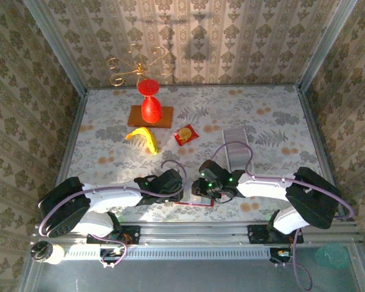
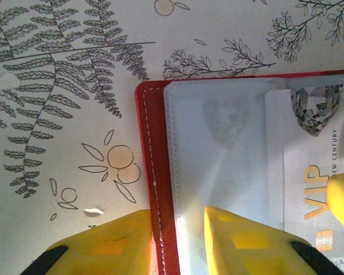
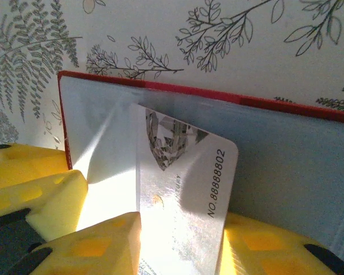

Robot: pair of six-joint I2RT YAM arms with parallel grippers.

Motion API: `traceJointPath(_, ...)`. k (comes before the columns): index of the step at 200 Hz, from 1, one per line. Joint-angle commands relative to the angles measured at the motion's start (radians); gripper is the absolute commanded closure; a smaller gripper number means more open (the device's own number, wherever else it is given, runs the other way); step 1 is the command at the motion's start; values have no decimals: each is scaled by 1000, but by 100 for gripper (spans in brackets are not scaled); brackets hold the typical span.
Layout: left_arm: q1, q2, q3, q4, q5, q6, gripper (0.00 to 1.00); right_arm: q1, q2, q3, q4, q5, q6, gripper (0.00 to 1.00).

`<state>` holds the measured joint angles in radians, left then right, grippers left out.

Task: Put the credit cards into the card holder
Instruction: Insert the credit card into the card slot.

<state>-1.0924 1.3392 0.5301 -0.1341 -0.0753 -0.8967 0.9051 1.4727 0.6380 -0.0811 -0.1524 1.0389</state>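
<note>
The card holder [image 1: 196,203] lies open near the table's front edge, dark red with a pale clear inside [image 2: 218,143]. My left gripper [image 2: 176,240] stands slightly open across the holder's red edge [image 2: 146,143], with one finger on the table and the other on the pale inside. A whitish credit card [image 3: 183,172] printed "VIP" [image 2: 309,177] sits between the fingers of my right gripper [image 3: 180,240], which is partly open. The card's far end lies under the clear pocket of the card holder [image 3: 275,154]. A pale rack lies on the table behind the right arm.
A red sachet with a yellow circle [image 1: 185,134], a banana [image 1: 143,139] and a tall red vase [image 1: 149,103] on a wooden board [image 1: 164,117] stand at the back. A gold candelabra [image 1: 137,67] stands by the rear wall. Both grippers [image 1: 182,188] [image 1: 210,182] crowd the holder.
</note>
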Motion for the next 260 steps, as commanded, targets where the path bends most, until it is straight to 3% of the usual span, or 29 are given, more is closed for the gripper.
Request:
traceJointPath(1, -3, -15, -21, -27, -2, -15, 71, 14, 27, 30, -43, 28, -20, 64)
traceJointPath(51, -3, -15, -22, -25, -3, -15, 72, 20, 32, 49, -68, 50, -26, 64)
traceJointPath(89, -3, -18, -24, -24, -1, -16, 72, 20, -9, 54, -138, 96, -49, 52)
traceJointPath(110, -3, -17, -24, -24, -1, -16, 72, 21, -11, 59, -161, 101, -56, 52)
traceJointPath(194, -3, -18, -18, -25, 0, -14, 73, 31, 50, 95, -148, 63, -59, 75)
traceJointPath(260, -4, -30, -28, -16, -2, -24, 73, 46, 77, 132, -142, 51, -64, 81)
